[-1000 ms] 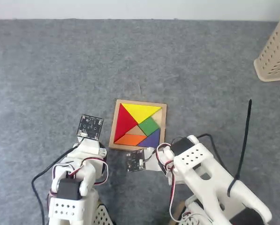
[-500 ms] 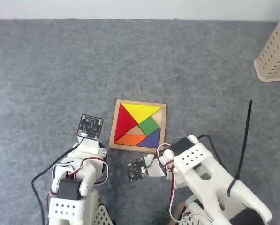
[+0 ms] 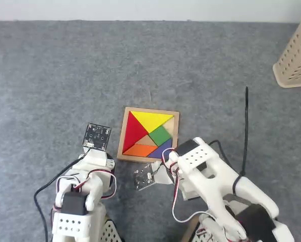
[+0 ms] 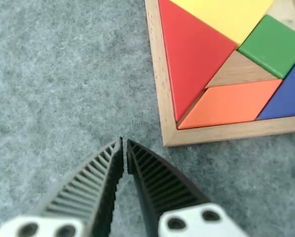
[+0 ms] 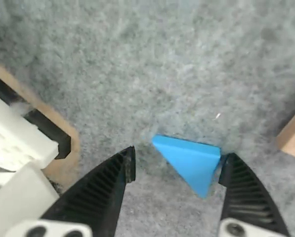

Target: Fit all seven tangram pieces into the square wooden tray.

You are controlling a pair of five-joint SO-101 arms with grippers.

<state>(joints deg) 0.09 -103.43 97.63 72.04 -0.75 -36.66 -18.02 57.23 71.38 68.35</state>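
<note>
The square wooden tray point(image 3: 176, 132) lies mid-table holding red, yellow, green, orange and purple-blue pieces, with a tan triangle in the middle and a pale triangular patch at its far right corner. A small light-blue triangle point(image 5: 190, 160) lies flat on the carpet just off a corner of the tray point(image 5: 294, 135). My right gripper point(image 5: 178, 161) is open and straddles this triangle, one finger on each side, not closed on it. My left gripper point(image 4: 124, 143) is shut and empty, hovering over carpet close to the near left corner of the tray point(image 4: 167, 136).
Grey carpet covers the whole table. A beige perforated basket point(image 3: 295, 55) stands at the far right edge. A black cable point(image 3: 246, 126) arcs up from the right arm point(image 3: 211, 176). The left arm point(image 3: 84, 186) sits left of the tray's near edge.
The right arm has swung left and forward, closer to the tray's near edge, and its cable has risen. The left arm has kept still.
</note>
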